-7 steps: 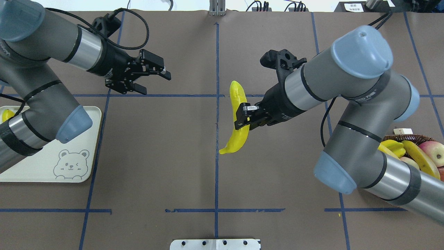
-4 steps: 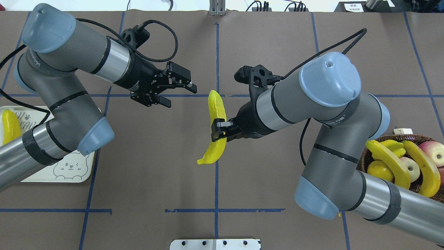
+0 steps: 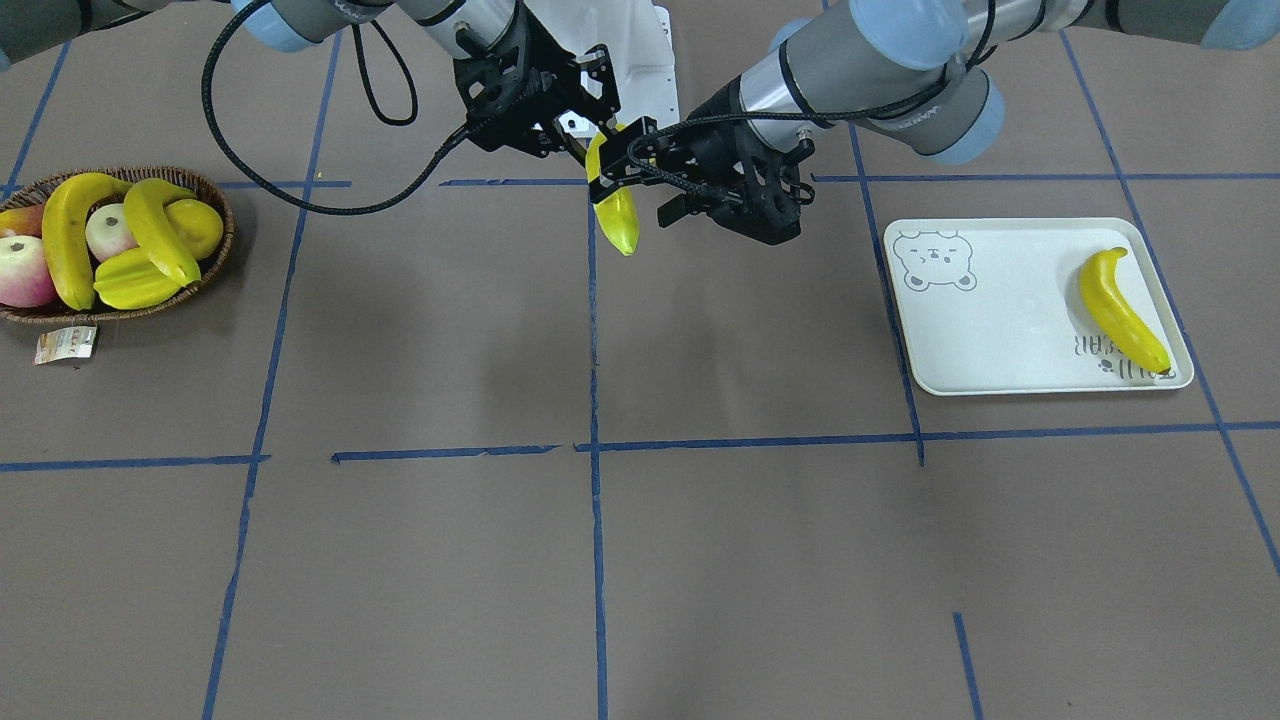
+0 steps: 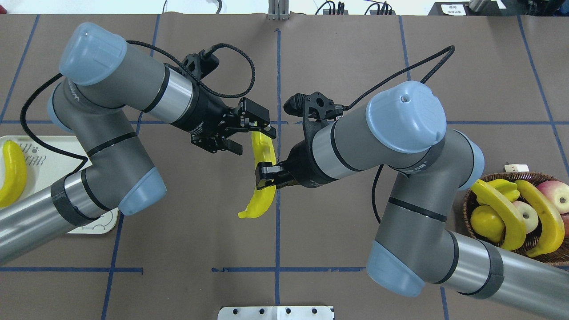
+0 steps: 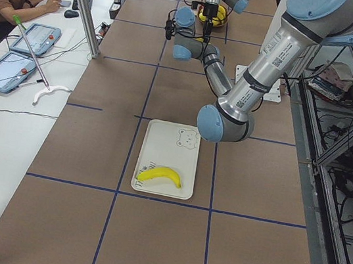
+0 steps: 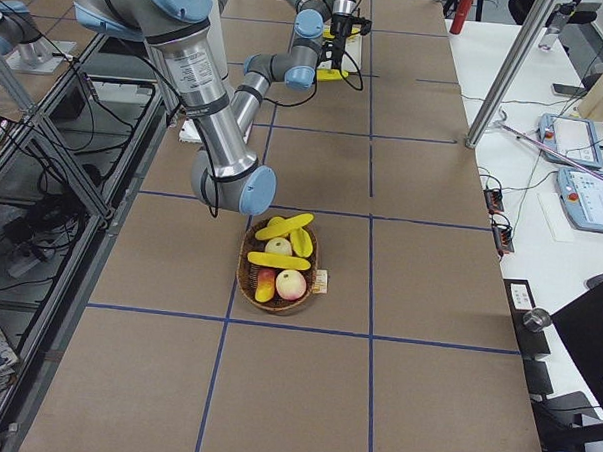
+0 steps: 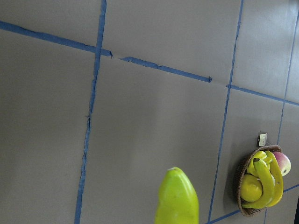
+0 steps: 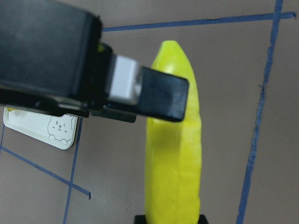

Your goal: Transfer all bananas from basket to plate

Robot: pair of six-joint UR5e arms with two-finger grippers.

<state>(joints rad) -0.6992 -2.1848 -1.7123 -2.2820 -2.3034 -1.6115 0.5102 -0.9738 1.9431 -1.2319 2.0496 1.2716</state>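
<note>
Table [image 3: 700, 560] with basket [image 3: 120, 313] and plate [image 3: 1000, 330]

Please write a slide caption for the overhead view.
The right gripper holds a banana over the table centre, its upper end at the open jaws of the left gripper.

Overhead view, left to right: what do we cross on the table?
Plate with a banana at its left end → held banana mid-table → basket. Left pincer and right pincer both overlap the held banana, so they're left unordered.
</note>
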